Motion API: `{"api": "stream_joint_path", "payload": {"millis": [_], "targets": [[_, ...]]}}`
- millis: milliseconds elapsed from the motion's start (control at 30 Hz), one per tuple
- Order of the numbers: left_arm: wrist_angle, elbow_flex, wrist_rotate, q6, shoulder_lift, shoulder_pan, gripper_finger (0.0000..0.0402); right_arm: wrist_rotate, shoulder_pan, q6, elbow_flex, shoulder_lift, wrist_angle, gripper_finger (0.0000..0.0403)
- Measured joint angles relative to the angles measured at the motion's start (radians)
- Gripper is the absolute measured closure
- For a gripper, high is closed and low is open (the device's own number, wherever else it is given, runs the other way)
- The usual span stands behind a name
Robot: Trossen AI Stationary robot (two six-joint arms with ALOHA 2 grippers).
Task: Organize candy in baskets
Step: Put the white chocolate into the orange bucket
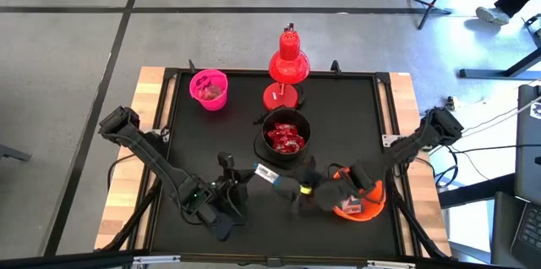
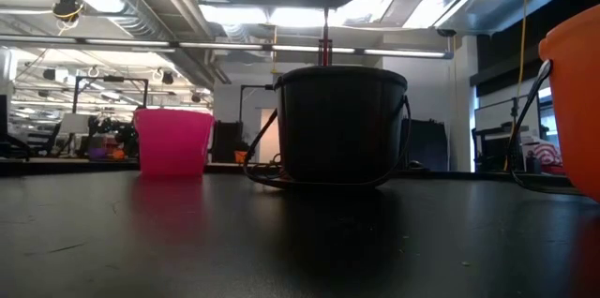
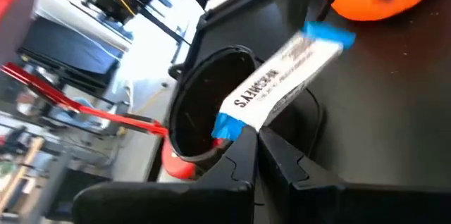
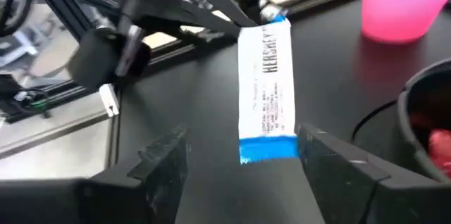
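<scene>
Black mat [image 1: 355, 100] covers table; concrete floor around; pink basket [image 1: 209, 89] at 11 o'clock with candy inside; red lamp [image 1: 287, 64] at 12; black basket [image 1: 283, 136] at centre, red candies [image 1: 285, 139] in it; orange basket [image 1: 363, 201] at 4 o'clock. Left gripper [image 3: 258, 134] at 7 o'clock, clenched on end of white-and-blue candy [image 3: 282, 82]; [image 1: 267, 173], held just off black basket's 7 o'clock rim; right gripper [image 4: 239, 150] at 5 o'clock, fingers [image 4: 166, 155] spread wide either side of candy's other end [image 4: 266, 90], not pinching.

Bright overhead ceiling light, dim backlit tabletop [image 2: 281, 242], blurred wrist views.
</scene>
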Motion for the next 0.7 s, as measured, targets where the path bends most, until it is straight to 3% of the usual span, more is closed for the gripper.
{"api": "stream_joint_path", "payload": {"millis": [267, 700], "targets": [[0.000, 0.000, -0.056, 0.031, 0.000, -0.025, 0.0401, -0.245, -0.124, 0.008, -0.078, 0.000, 0.221, 0.0144], [0.023, 0.000, -0.070, 0.063, 0.000, -0.038, 0.0402, -0.341, -0.151, -0.031, -0.088, 0.000, 0.234, 0.0153]]}}
